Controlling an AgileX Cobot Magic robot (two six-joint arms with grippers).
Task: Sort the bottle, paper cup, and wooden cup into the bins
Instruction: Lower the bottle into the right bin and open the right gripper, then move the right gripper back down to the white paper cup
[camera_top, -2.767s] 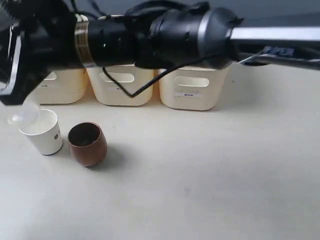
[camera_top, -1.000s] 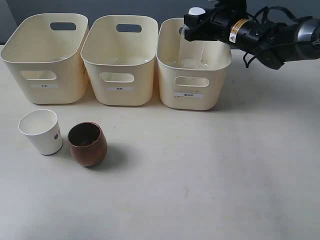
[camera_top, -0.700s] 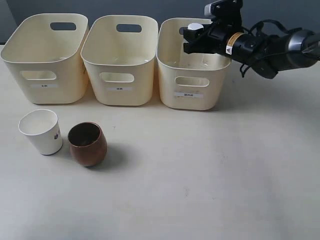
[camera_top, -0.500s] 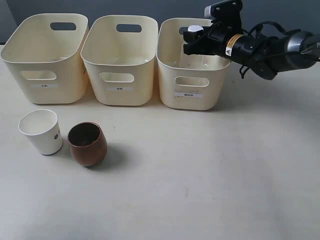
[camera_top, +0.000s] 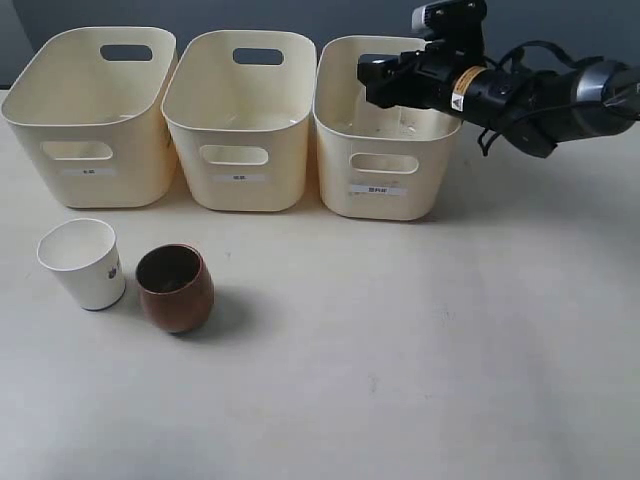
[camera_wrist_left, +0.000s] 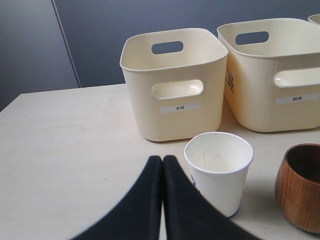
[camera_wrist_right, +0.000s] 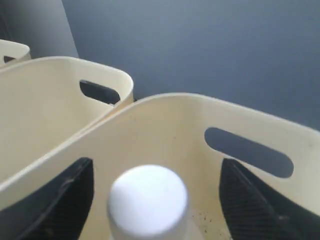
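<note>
White-capped bottle (camera_wrist_right: 147, 200) stands inside the rightmost bin (camera_top: 385, 190), between the right gripper's (camera_top: 385, 82) wide-spread jaws, apparently just let go. Bottle step looks done; paper cup (camera_top: 83, 262) & wooden cup (camera_top: 175, 288) wait on the table (camera_top: 400, 350). Next: retract w/o tipping bottle. Left gripper (camera_wrist_left: 162, 165), jaws together, is near the paper cup.

The bottle (camera_wrist_right: 148, 200) between the spread jaws shows only its blurred white cap; its body runs off the frame. The bins' (camera_top: 378, 189) label print is too small to read from the exterior view.
</note>
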